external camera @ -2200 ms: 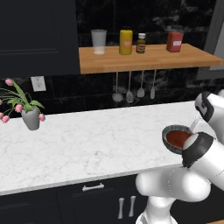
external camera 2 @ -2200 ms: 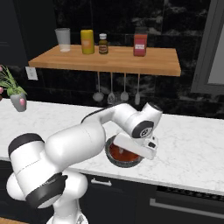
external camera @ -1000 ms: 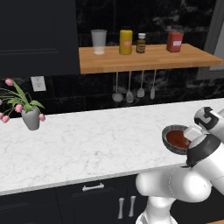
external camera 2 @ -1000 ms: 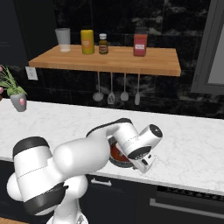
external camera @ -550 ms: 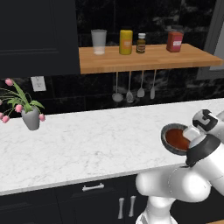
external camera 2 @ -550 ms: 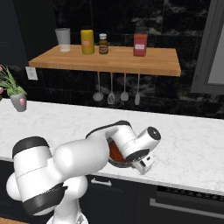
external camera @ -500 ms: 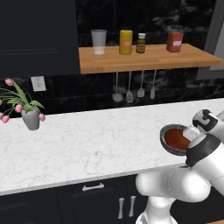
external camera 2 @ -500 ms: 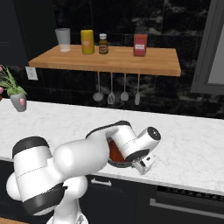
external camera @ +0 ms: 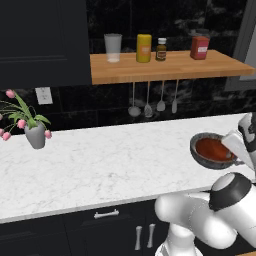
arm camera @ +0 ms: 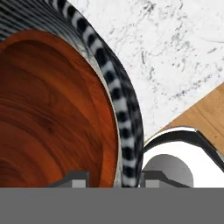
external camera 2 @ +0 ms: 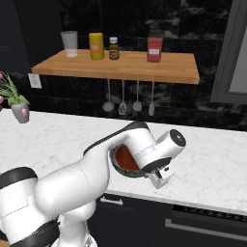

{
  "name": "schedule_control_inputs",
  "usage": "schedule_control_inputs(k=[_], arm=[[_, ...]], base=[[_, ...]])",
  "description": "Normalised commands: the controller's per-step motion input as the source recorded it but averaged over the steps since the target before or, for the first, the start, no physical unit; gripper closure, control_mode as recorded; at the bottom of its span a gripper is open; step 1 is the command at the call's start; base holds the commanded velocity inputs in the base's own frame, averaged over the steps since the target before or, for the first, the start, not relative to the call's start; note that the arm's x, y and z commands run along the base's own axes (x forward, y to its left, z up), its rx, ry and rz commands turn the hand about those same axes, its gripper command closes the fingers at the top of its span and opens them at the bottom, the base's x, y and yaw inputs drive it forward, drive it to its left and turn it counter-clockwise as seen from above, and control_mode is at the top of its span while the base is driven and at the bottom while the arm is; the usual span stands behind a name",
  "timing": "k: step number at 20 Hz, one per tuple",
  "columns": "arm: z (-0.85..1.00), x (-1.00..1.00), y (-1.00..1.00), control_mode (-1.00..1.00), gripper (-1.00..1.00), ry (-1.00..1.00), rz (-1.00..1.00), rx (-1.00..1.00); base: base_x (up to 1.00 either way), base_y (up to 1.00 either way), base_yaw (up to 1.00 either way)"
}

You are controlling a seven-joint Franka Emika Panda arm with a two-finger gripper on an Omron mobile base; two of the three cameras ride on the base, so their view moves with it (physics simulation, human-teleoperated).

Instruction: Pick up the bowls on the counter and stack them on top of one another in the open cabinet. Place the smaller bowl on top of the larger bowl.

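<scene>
The small glossy red-brown bowl (external camera: 214, 148) was seen nested inside the wider dark grey ribbed bowl (external camera: 200, 156), both near the front edge of the white marble counter (external camera: 90, 165), toward its right end. The two-finger gripper (arm camera: 114, 178) was held at the bowls' rim w/ one finger tip (arm camera: 72, 179) inside over the red-brown wood and the other outside the ribbed wall, so the rims were straddled; whether they were pinched couldn't be told. The light-brown wooden shelf (external camera 2: 125, 66) above carried a pale cup (external camera 2: 69, 44), yellow jar (external camera 2: 96, 46), small brown bottle (external camera 2: 114, 48) & red box (external camera 2: 154, 49), all well apart from the bowls.
</scene>
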Motion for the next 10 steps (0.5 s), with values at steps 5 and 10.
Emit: schedule_control_inputs(k=[5, 10], arm=[[1.00, -0.38, -0.02, -1.00, 1.00, 0.01, -0.09, 0.03], [1.00, -0.01, 0.00, -1.00, 1.00, 0.00, -0.05, 0.00]], base=[[0.00, 0.00, 0.00], [0.00, 0.00, 0.00]])
